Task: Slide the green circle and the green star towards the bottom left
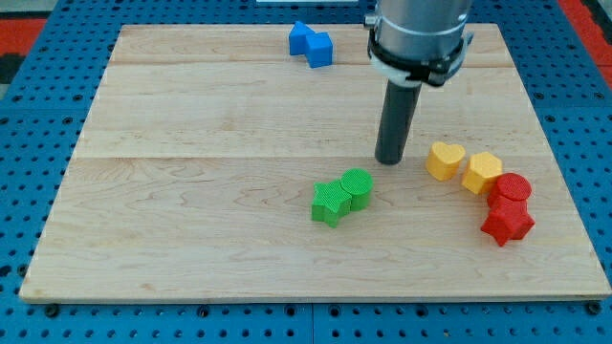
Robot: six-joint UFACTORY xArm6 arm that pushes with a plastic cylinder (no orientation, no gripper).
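The green circle (357, 186) and the green star (331, 203) sit touching each other a little below the board's middle, the star at the circle's lower left. My tip (388, 161) rests on the board just up and to the right of the green circle, a small gap away from it.
Two blue blocks (311, 44) lie together near the board's top edge. A yellow heart (445, 161) and a yellow hexagon (482, 172) lie right of my tip. A red circle (511, 189) and a red star (507, 223) lie near the wooden board's (191, 210) right edge.
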